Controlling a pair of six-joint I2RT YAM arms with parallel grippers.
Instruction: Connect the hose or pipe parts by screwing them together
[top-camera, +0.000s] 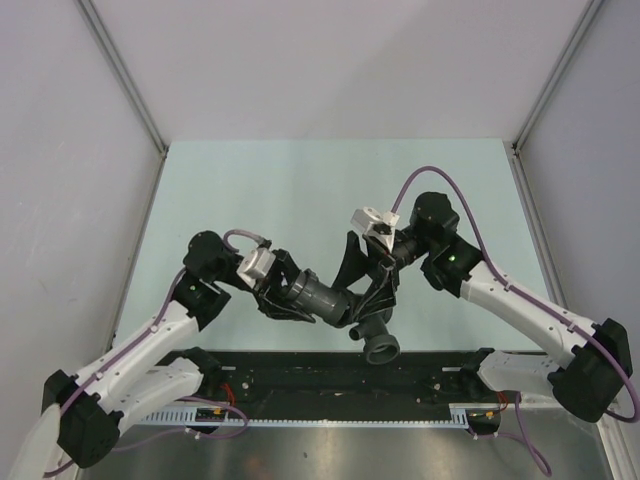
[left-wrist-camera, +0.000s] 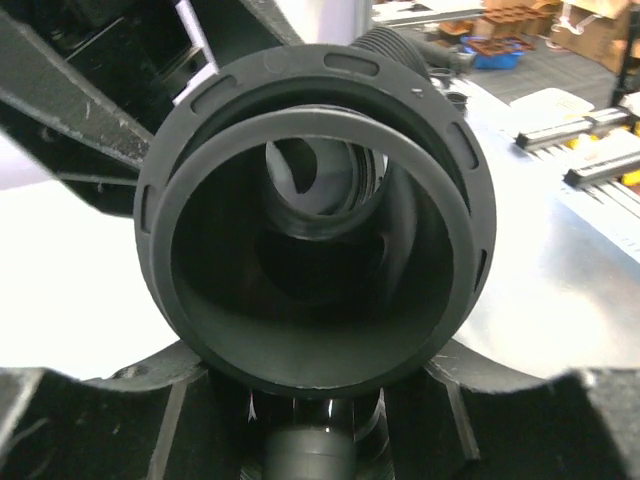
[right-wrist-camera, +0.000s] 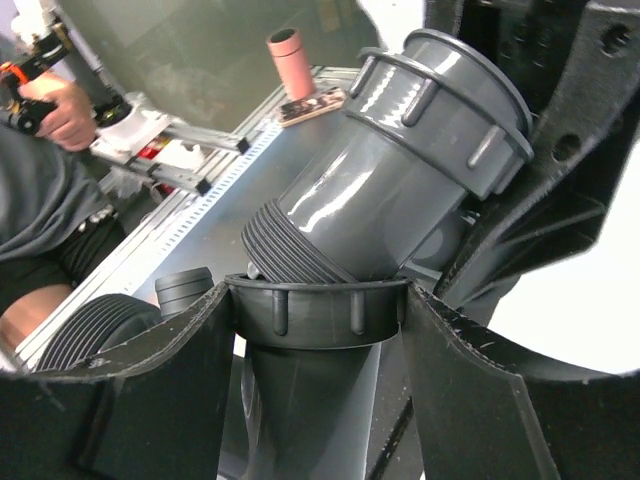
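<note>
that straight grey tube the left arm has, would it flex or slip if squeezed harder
The straight tube looks like thick-walled rigid plastic, so it is probably stiff. Its glossy barrel may slip when squeezed, though the ribbed collar should help. Round and hollow, it would likely roll if laid on its side.

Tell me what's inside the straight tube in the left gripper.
The straight tube has a hollow, bare bore down to its narrower far opening, where light shows through. Its threaded end meets the collar of the branched fitting.
</note>
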